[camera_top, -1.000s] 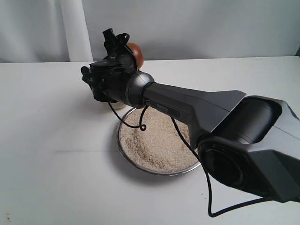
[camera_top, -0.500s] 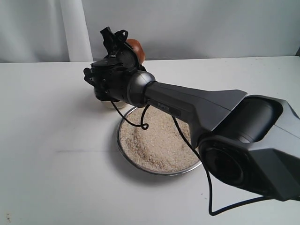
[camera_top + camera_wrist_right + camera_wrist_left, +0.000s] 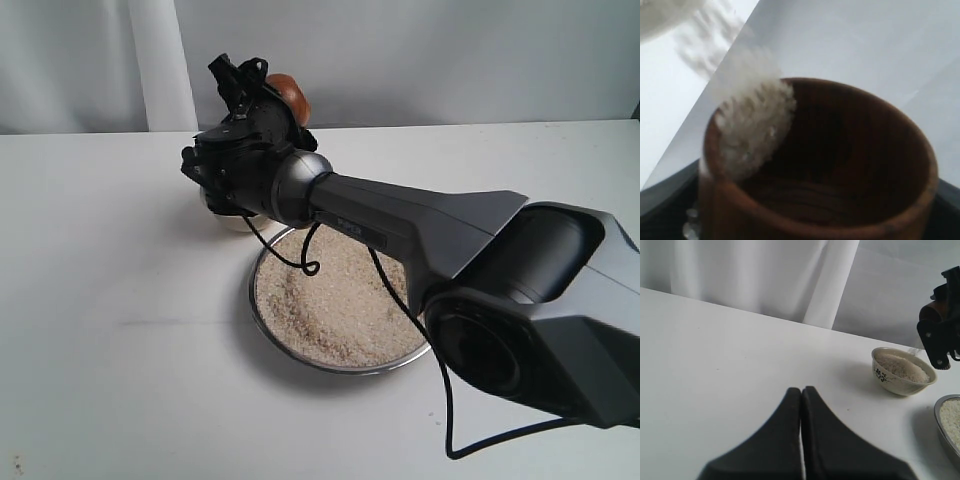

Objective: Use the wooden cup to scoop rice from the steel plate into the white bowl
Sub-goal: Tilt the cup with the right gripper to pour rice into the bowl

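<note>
Pouring stage: the right gripper (image 3: pixel 262 92), clamped on the small reddish-brown wooden cup (image 3: pixel 840 165), tips pale rice grains (image 3: pixel 757 127) toward the partly filled cream-white bowl (image 3: pixel 890 379), while the wide shiny steel plate (image 3: pixel 340 370) holds plenty left to scoop and the left gripper (image 3: pixel 801 395) rests closed

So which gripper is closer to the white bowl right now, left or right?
Right. The right gripper, shut on the tipped wooden cup, hangs close over the white bowl. The left gripper sits shut, well away from it across the table.
</note>
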